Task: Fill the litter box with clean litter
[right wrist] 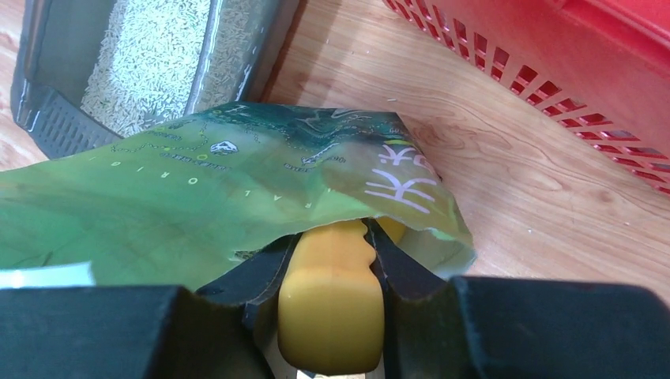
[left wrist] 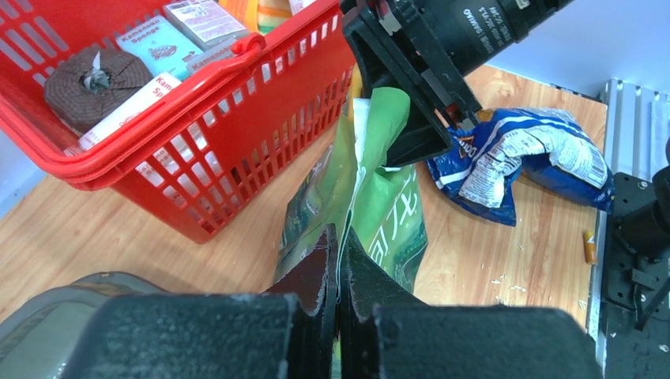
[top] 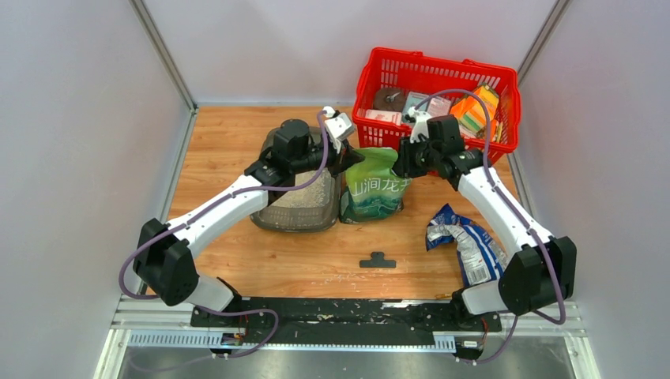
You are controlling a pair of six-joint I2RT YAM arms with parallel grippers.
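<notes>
We judge the fill partly done: clean litter lies in the litter box, at nine o'clock from the green bag. Our left gripper pinches the bag's edge tight, and our right gripper clamps a yellow piece under it. More pouring likely remains.

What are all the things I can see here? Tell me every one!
litter box: one, dark grey, left-middle of the table
clean litter: a layer, pale beige, inside the litter box
green bag: one, green, right beside the litter box
yellow handle: one, yellow, sticking out under the green bag's edge
red basket: one, red, far right corner
packets: several, mixed colours, inside the red basket
blue bag: one, blue and white, crumpled, near right
black T-shaped piece: one, black, near middle
table: one, light wood
left end effector: black, shut on the green bag
right end effector: black, shut on the yellow handle
</notes>
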